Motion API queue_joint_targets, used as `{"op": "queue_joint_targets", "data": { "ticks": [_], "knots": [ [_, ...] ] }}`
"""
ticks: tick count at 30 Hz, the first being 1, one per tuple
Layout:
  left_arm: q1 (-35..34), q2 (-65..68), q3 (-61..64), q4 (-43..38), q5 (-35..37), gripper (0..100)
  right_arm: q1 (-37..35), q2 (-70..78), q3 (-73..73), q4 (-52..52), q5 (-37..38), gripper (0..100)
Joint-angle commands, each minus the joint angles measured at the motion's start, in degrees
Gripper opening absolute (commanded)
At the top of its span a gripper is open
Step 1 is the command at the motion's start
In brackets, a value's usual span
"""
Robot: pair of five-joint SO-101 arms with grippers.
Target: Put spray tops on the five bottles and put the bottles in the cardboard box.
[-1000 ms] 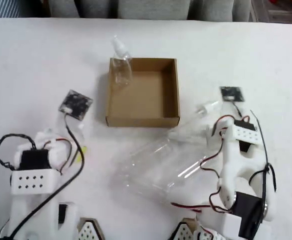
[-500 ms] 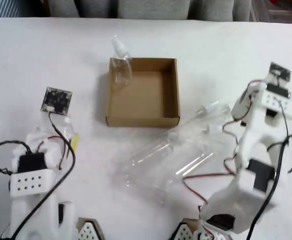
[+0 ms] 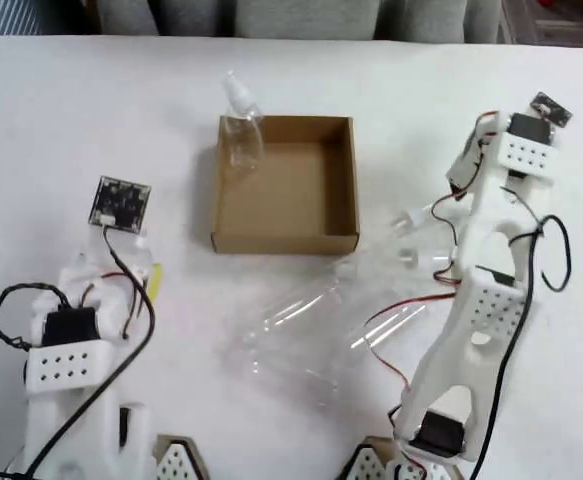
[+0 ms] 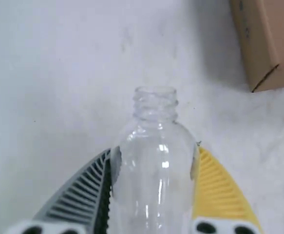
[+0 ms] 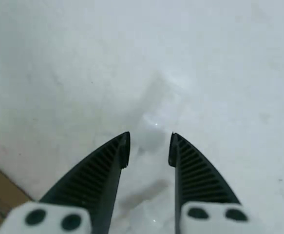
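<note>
My left gripper (image 4: 154,156) is shut on a clear bottle (image 4: 154,170) with no top, its threaded neck bare; in the high view that bottle (image 3: 137,262) is at the left of the table. The open cardboard box (image 3: 284,185) sits mid-table, and a bottle with a spray top (image 3: 241,120) leans at its far left corner. Several clear bottles (image 3: 321,320) lie jumbled in front of the box. Small spray tops (image 3: 411,222) lie to the box's right. My right gripper (image 5: 149,144) is open just over a translucent spray top (image 5: 154,114) on the white table.
The right arm (image 3: 486,290) stretches along the right side of the table, beside the pile of bottles. A corner of the box (image 4: 266,44) is to the right of the held bottle. White table (image 3: 71,120) lies bare at the far left.
The right arm has swung away from over the lying bottles to the right and stretched toward the far side. The left arm shifted slightly with its bottle.
</note>
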Motion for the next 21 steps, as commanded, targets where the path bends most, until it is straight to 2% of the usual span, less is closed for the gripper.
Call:
{"op": "queue_joint_targets", "data": {
  "ticks": [1,5,13,18,21],
  "knots": [
    [0.75,-1.36,-0.62,-1.67,0.18,4,-0.31,3.47,-7.47,1.36,-0.79,11.7],
    [0.75,-1.36,-0.62,-1.67,0.18,4,-0.13,8.40,-12.22,3.12,-0.79,17.1],
    [0.75,-1.36,-0.62,-1.49,0.18,4,-0.22,14.29,-20.22,5.14,-0.35,17.0],
    [0.75,-1.36,-0.53,-1.49,0.18,3,0.13,15.96,-22.07,5.49,1.32,2.8],
    [0.75,-1.63,0.18,-1.67,0.18,3,0.40,15.69,-22.33,6.90,3.52,1.9]
  ]
}}
